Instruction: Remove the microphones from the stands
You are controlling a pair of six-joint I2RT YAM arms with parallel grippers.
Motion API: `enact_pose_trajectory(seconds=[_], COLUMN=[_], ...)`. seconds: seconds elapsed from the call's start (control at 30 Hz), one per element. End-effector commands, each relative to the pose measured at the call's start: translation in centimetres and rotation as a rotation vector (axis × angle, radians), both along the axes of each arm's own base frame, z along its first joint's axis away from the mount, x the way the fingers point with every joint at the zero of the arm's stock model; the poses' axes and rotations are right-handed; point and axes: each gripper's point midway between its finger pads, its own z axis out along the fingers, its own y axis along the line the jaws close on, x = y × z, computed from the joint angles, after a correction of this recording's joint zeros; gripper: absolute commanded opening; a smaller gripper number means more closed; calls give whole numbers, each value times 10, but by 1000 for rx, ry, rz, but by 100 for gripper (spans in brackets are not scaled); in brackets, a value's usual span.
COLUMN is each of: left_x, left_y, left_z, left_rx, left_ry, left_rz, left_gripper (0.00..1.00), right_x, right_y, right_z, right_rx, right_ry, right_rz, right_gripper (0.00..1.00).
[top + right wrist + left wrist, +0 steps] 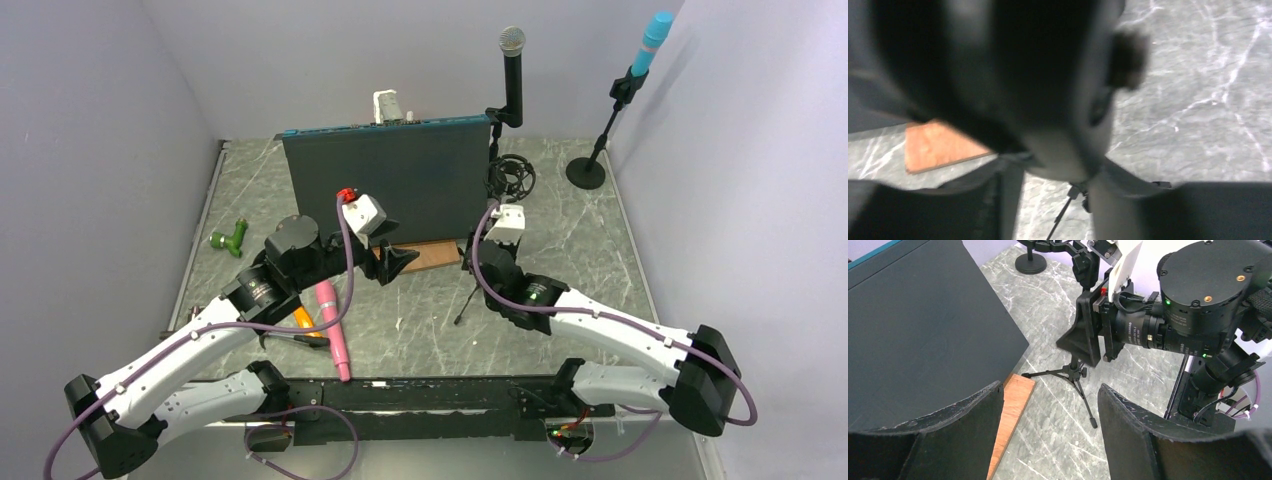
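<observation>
- Left gripper (1048, 396): jaws partly apart, nothing between them.
- Right gripper (470, 262), at its 3 o'clock, hovers above the tripod stand (1075, 375); too blurred to tell its hold.
- Pink microphone (334, 335) lies flat on the table (580, 260), at the left gripper's 7 o'clock.

- You had plain, pale lavender walls (300, 60) closing in the back and both sides.
- Your table (600, 230) had a grey marble-look top with white veins.
- Light fell soft and even.
</observation>
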Motion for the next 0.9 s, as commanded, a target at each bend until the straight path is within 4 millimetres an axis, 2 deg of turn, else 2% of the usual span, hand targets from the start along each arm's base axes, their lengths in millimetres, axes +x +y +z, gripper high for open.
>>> enact_pose_trajectory(seconds=[0.0,0.07,0.13,0.17,0.27,0.53,0.73,0.87], left_x=[0,0,-2,-2,-3,-5,-6,-4], left_y=[-3,-5,-6,-6,-7,-7,-8,-9], left_z=[6,6,6,6,8,11,8,6], left_rx=[-11,-11,-12,-14,-21,-39,-31,-24], left_ry=[-18,-13,-10,-6,-1,2,11,10], left_rz=[-8,-15,-24,-26,-31,-34,-39,-32], left_gripper=[73,73,73,73,73,74,73,73], right_x=[-18,-30,-40,-46,-59,-89,-98,-92], right_y=[30,29,27,26,19,10,12,12], right_z=[7,7,10,12,6,-34,-69,-76], right_rx=[121,147,175,182,185,242,328,450], right_ry=[23,31,42,53,117,267,345,417], right_rz=[171,225,261,282,297,300,276,302], right_gripper=[67,85,98,100,100,100,100,99])
